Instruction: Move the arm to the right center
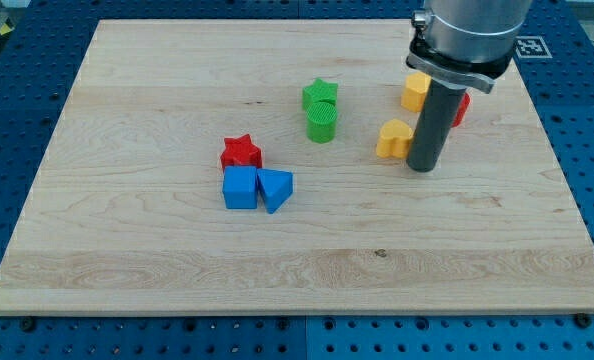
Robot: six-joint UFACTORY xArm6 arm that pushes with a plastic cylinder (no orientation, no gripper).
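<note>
In the camera view my tip (424, 167) rests on the pale wooden counter (157, 270) in the upper right of the frame, touching the right side of a yellow block (394, 139). The end effector is a plain dark rod, with nothing to spread or pinch. Behind it sit another yellow block (414, 91) and a red block (461, 108), partly hidden. Toward the upper centre a green star block (320, 95) touches a green cylinder (321, 122). Left of centre, a red star block (241, 152), blue cube (240, 187) and blue triangular block (275, 188) cluster together.

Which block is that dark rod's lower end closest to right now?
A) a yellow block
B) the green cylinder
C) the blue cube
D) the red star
A: my tip sits just to the view's right of a yellow block, seemingly touching it, while the blue cube, red star and green cylinder lie farther toward the view's left.
</note>
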